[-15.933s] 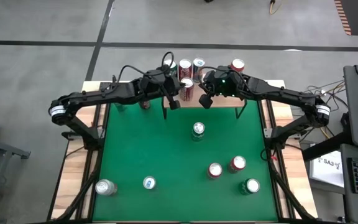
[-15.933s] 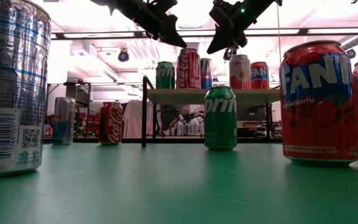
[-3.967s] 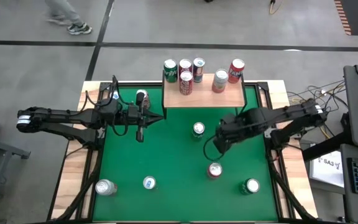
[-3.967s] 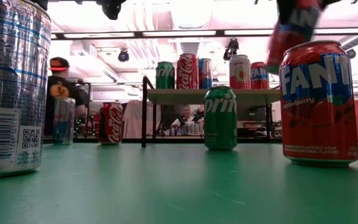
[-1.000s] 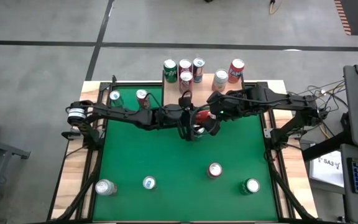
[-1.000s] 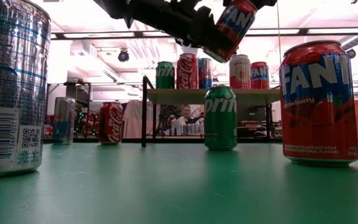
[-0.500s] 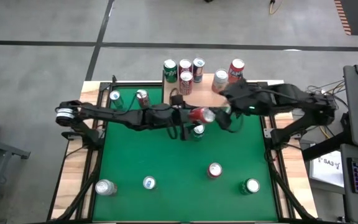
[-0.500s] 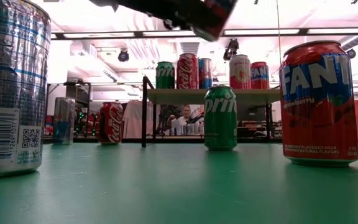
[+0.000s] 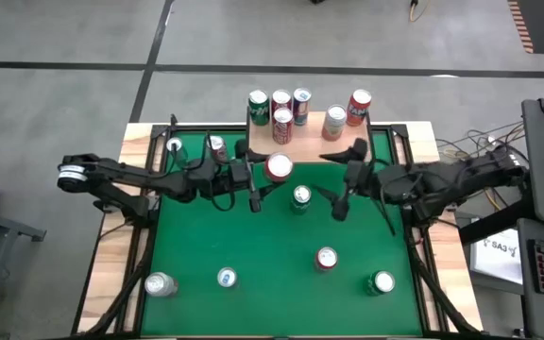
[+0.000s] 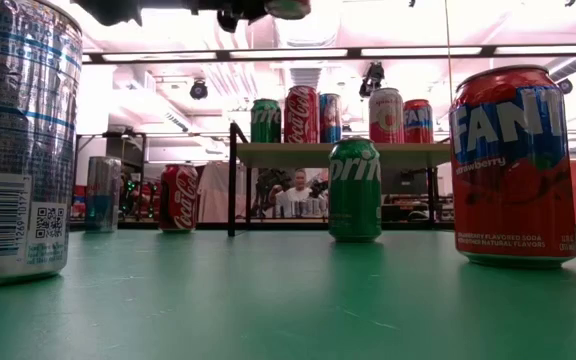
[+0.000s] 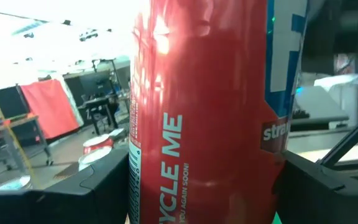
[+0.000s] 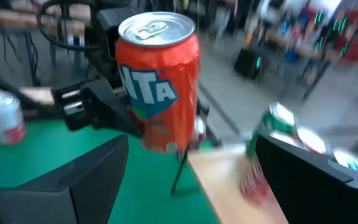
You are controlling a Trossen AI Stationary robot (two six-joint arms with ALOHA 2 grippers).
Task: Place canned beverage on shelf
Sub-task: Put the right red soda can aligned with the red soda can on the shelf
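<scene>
My left claw [image 9: 264, 176] now holds the red can [image 9: 279, 168] upright (handed over; right claw [image 9: 345, 179] wide), near the shelf [image 9: 343, 142].

Low view crops the red Fanta can [image 10: 288, 8] at the top edge; shelf cans [image 12: 278, 146] in the right wrist view are a blur.

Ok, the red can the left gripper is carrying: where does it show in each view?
High view: red can, seen from its top, just in front of the shelf edge, above the Sprite can.
Low view: only its bottom shows at the top edge, above the left part of the shelf.
Left wrist view: fills the middle.
Right wrist view: upright at centre, held by the left gripper.
Shared landmark: the shelf.
</scene>
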